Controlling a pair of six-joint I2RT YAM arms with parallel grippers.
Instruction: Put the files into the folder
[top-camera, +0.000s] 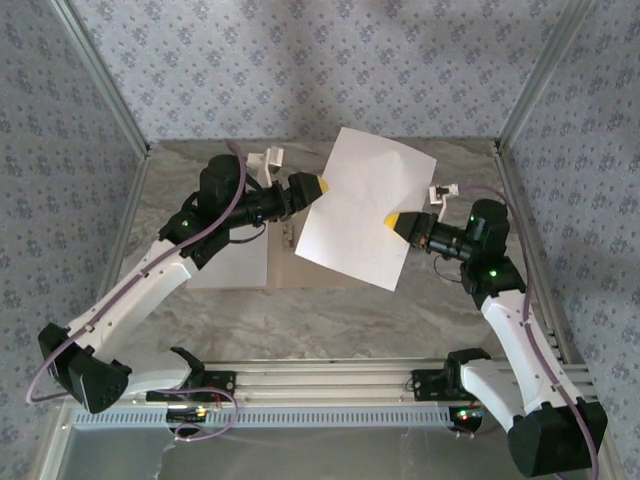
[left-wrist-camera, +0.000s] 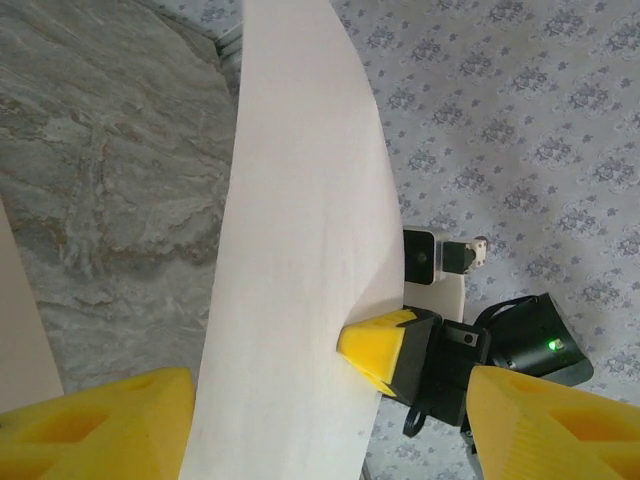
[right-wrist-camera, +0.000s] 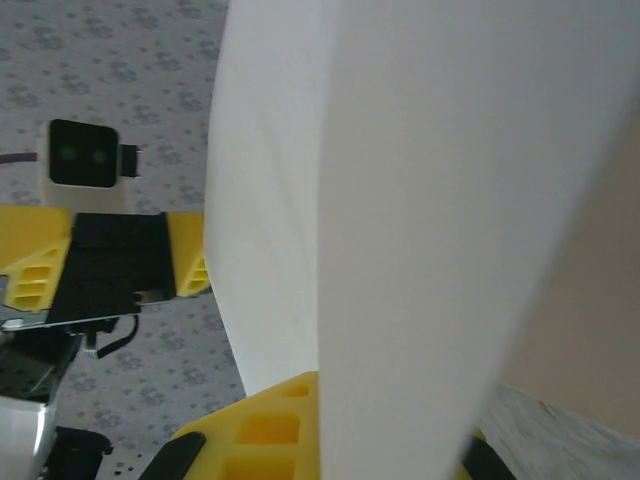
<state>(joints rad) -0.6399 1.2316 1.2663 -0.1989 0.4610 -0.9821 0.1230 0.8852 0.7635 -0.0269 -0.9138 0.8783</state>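
The files show as white paper (top-camera: 362, 205), held up off the table and tilted; I cannot tell whether it is one sheet or two. My right gripper (top-camera: 392, 219) is shut on its right edge, and the yellow tip (left-wrist-camera: 372, 350) pinches the paper in the left wrist view. My left gripper (top-camera: 322, 187) is open at the paper's left edge. The sheet (left-wrist-camera: 300, 250) passes between its spread fingers (left-wrist-camera: 100, 420) without touching them. The paper (right-wrist-camera: 420, 200) rises close before my right gripper (right-wrist-camera: 330, 400). The folder (top-camera: 235, 268) lies open and pale on the table under my left arm.
A small metal clip (top-camera: 287, 237) sits near the folder's middle. The marble tabletop (top-camera: 330, 320) is walled by patterned panels on three sides. A metal rail (top-camera: 330, 378) with the arm bases runs along the near edge.
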